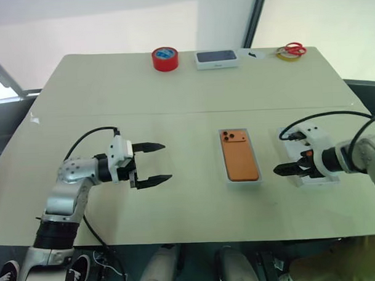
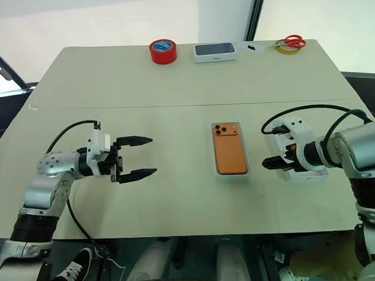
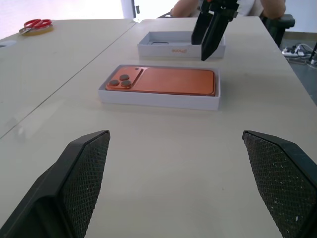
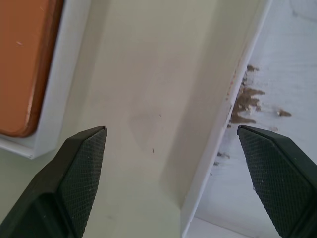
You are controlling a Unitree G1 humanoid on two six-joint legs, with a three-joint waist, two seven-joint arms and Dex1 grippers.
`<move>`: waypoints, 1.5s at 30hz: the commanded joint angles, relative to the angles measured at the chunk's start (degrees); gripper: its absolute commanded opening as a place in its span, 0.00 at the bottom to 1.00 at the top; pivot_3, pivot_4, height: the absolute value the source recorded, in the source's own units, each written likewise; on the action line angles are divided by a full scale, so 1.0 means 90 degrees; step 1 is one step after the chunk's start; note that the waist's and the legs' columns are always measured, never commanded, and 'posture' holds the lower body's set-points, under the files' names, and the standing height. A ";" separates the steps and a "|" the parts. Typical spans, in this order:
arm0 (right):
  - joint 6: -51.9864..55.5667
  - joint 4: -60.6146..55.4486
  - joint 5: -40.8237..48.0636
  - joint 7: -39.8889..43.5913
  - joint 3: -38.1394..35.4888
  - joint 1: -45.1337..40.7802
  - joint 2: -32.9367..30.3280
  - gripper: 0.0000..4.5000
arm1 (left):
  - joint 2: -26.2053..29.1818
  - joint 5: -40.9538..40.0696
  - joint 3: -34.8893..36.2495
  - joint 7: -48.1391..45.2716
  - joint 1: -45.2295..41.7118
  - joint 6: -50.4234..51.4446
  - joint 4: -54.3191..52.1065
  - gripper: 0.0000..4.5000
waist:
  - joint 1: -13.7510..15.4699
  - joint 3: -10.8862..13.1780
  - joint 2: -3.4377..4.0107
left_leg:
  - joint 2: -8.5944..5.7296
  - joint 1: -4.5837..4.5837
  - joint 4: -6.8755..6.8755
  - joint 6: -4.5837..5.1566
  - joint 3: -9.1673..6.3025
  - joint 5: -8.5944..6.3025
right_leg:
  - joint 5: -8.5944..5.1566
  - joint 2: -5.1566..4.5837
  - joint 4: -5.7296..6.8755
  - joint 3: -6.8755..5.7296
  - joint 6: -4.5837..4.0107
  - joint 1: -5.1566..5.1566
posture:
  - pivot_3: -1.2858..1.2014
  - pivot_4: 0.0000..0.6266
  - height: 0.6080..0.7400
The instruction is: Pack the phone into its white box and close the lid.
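The orange phone [image 1: 240, 157] lies back up inside the white box [image 1: 225, 166] at mid-table, its camera cluster at the far end. The lid [image 1: 316, 176] rests open side up just right of the box, its white inside showing brown marks [image 4: 247, 99]. My right gripper [image 1: 286, 170] hangs open, pointing down over the lid's left edge and the strip of table between lid and box; nothing is in it. My left gripper [image 1: 166, 161] is open and empty, held level well left of the box with its fingers aimed at it. In the left wrist view the phone [image 3: 168, 81] faces that gripper side-on.
Along the table's far edge stand a red tape roll [image 1: 165, 58], a white box with a dark phone picture [image 1: 217, 59], and red scissors on a yellow tape roll [image 1: 291, 50]. A person [image 3: 190, 6] sits beyond the table's right side.
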 commanded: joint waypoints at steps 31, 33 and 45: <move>-0.0507 -0.0066 0.1321 -0.1116 -0.3653 -0.1544 0.3654 0.00 | -0.0561 -0.0085 -0.0117 0.1286 -0.0058 0.0505 -0.0252 0.01 | -0.0120 -0.0011 -0.0005 | 0.0005 0.0005 0.0008 -0.0007 -0.0002 0.0027 | 0.0009 0.0010 0.0073 0.0004 -0.0005 -0.0026 | 0.52 0.24 1.00; -0.0083 -0.0182 0.1687 -0.1328 -0.4091 -0.1676 0.4126 0.00 | -0.0572 -0.0060 -0.0158 0.1322 -0.0079 0.0511 -0.0262 0.01 | -0.0110 -0.0012 -0.0004 | 0.0005 0.0007 0.0012 -0.0010 -0.0005 0.0029 | 0.0010 0.0010 0.0082 0.0004 -0.0007 -0.0026 | 0.52 0.24 1.00; -0.1640 -0.0221 0.9493 -0.4971 -0.1687 0.0961 0.3563 0.00 | -0.0731 -0.0014 -0.0406 0.1480 0.0054 0.0543 -0.0738 0.01 | -0.0162 -0.0011 0.0001 | 0.0003 0.0007 0.0006 -0.0006 0.0002 0.0030 | 0.0008 0.0004 0.0079 0.0012 -0.0012 -0.0030 | 0.52 0.24 1.00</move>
